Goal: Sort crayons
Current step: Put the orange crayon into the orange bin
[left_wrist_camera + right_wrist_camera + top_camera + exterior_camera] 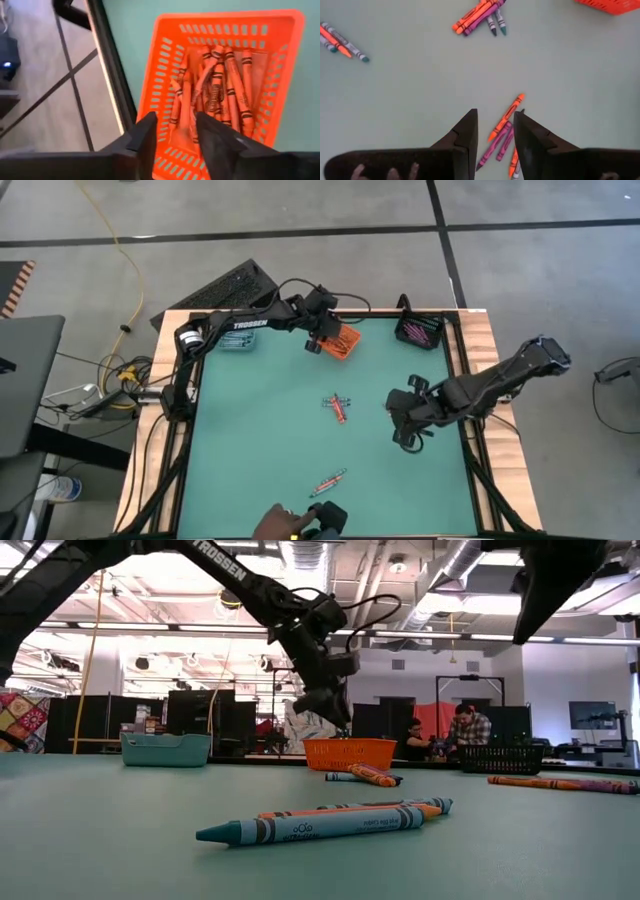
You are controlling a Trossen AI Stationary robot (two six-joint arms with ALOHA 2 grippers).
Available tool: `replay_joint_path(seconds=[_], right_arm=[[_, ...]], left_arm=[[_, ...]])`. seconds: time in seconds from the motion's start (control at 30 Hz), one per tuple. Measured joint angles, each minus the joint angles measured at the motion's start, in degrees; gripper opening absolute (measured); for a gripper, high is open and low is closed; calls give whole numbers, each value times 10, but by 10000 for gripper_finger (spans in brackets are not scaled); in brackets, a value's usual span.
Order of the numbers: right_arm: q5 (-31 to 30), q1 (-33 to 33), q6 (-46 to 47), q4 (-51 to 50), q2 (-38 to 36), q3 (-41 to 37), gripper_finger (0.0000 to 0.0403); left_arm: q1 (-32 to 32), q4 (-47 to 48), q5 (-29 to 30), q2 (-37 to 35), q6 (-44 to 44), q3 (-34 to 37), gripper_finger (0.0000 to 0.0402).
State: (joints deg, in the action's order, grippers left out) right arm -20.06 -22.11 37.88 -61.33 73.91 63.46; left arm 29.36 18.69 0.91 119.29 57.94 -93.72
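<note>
Crayons: nearest the table's front edge lies one loose bunch (328, 480), well apart from the orange bin (340, 342) and close to a person's hand (278, 524) resting at that edge. Midway toward the bin sits a second bunch (338, 407), mixed orange, purple and blue-grey. A stack of orange ones (220, 90) is already inside the bin.

Right gripper (408, 423) hangs well above the mat, to the right of the middle bunch; fingers spread w/ a clear gap, holding nothing. In its wrist view another few crayons (502, 135) lie right under and ahead of its fingertips.

Left gripper (318, 340) hovers over the bin's near-left rim, fingers parted, nothing pinched between them that I can see.

Far side: teal bin (238, 339) to the left of the orange bin, black bin (418, 332) to its right w/ purple-pink sticks inside.

Risks, as I judge them: crayons are round and touching, so a pinch may grab two colours at once or roll one away. Left fingers sit close to the rim; dropping lower could nudge the light bin. The hand near the front bunch is a collision worry if an arm reaches there.

Room: lots of bare mat (250, 430) between bin and front edge. Bins crowd the far edge; black rail (192, 410) runs along the left side.
</note>
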Motion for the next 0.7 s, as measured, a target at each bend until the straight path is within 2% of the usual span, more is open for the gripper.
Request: replay_joint_path(seconds=[0.2,0.37,0.53,0.7], right_arm=[[-29,-46,64,-15,0,0,118],[-59,-86,129,-20,4,-7,118],[-59,-105,184,26,4,-69,118],[-58,-111,202,109,4,-139,118]], left_arm=[[-4,25,20,-15,-37,-1,182],[-23,86,17,-36,-62,-1,186],[-53,169,12,-66,-95,-2,187],[-92,269,-61,-91,-158,-2,187]])
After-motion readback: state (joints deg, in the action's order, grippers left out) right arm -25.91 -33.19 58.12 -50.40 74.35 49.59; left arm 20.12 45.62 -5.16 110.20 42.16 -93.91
